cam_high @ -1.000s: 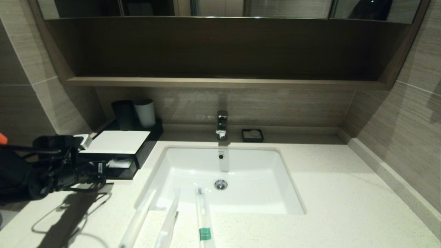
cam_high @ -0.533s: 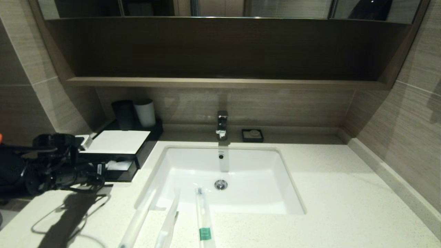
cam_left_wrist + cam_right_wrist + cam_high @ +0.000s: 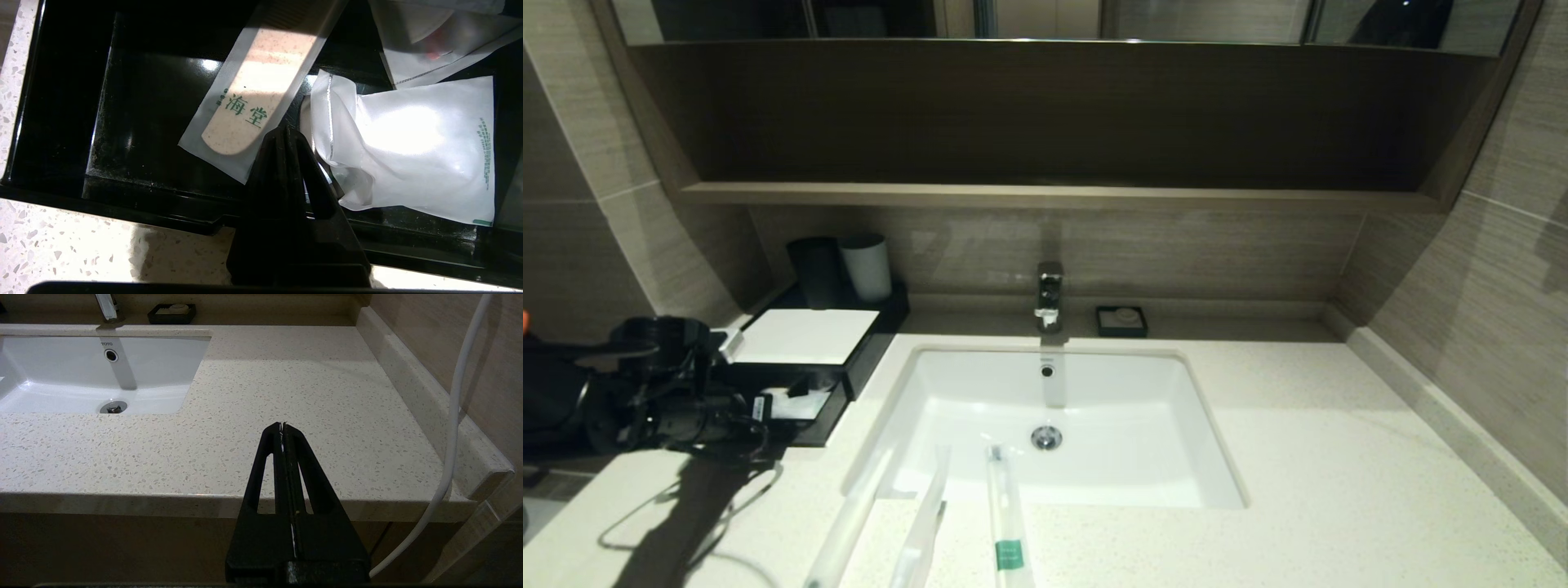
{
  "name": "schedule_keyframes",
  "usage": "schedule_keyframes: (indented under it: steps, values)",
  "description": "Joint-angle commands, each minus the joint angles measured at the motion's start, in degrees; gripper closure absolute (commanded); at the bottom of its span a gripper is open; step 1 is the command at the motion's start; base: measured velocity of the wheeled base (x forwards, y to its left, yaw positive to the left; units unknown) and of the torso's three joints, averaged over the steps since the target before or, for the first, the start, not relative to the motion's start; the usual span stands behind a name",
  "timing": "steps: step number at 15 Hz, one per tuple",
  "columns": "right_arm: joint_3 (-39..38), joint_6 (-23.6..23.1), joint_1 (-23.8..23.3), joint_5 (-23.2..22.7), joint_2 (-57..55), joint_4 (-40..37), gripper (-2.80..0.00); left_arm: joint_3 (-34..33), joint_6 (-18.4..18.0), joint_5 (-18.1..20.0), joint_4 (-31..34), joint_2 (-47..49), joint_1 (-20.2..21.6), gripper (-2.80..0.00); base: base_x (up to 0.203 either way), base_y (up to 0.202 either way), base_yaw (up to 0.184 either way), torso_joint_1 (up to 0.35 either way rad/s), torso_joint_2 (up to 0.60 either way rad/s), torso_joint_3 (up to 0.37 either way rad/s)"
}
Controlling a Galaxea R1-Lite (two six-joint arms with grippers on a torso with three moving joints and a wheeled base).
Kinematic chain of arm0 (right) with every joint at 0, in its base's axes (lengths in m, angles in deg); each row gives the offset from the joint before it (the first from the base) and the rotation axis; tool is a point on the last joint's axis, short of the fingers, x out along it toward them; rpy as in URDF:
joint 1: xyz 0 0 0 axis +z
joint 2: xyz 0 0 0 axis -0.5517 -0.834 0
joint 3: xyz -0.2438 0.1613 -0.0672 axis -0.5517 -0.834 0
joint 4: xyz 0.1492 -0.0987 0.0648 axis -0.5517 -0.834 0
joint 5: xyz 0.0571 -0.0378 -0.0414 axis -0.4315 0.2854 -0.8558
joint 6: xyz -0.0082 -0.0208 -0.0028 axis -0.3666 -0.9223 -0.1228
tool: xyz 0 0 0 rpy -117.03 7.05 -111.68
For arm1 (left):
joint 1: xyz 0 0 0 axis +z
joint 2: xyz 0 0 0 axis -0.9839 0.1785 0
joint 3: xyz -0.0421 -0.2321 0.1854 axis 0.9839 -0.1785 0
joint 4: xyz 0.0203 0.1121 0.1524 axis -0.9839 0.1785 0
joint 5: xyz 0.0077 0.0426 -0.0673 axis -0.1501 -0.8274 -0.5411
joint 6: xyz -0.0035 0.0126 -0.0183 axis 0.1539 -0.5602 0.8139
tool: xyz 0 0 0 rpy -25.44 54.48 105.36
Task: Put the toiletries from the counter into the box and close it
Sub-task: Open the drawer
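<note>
Three toiletries in translucent wrappers lie at the counter's (image 3: 1298, 457) front edge, their far ends over the sink's rim: two plain ones (image 3: 849, 514) (image 3: 923, 523) and one with a green band (image 3: 1006, 514). The black box (image 3: 805, 336) with a white top stands at the back left, its drawer (image 3: 810, 434) pulled out. My left gripper (image 3: 761, 407) is shut, empty, at the drawer. Its tips (image 3: 286, 130) reach over the drawer's front wall (image 3: 122, 204), above a comb packet (image 3: 249, 98) and a white pouch (image 3: 408, 143). My right gripper (image 3: 282, 425) is shut and empty, off the counter's front right edge.
A white sink (image 3: 1143, 457) with a chrome faucet (image 3: 1049, 294) fills the middle. A black soap dish (image 3: 1121, 320) sits behind it. A black cup (image 3: 815, 272) and a white cup (image 3: 867, 267) stand behind the box. A wooden shelf (image 3: 1045, 194) overhangs. A white cable (image 3: 453, 416) hangs at the right.
My left gripper has shifted slightly toward the counter's front, and the drawer stands a little further out of the box. The three toiletries have not moved.
</note>
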Motion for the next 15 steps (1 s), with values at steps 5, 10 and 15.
schedule_keyframes:
  steps: [5, 10, 15]
  values:
    - [-0.09, 0.0, 0.04, -0.01, 0.09, 0.04, 0.0, 0.76, -0.5, 0.05, 4.15, -1.74, 0.0, 0.0, 0.0, 0.0, 0.0, 0.0, 0.0, 0.0]
    - [-0.09, 0.0, 0.04, -0.01, 0.09, 0.04, 0.0, 3.8, -0.91, -1.39, 13.34, -2.74, 0.0, 0.0, 0.0, 0.0, 0.0, 0.0, 0.0, 0.0]
    - [-0.09, 0.0, 0.04, -0.01, 0.09, 0.04, 0.0, 5.41, -1.0, -3.2, 18.42, -2.92, -0.27, 0.0, 0.0, 0.0, 0.0, 0.0, 0.0, 0.0]
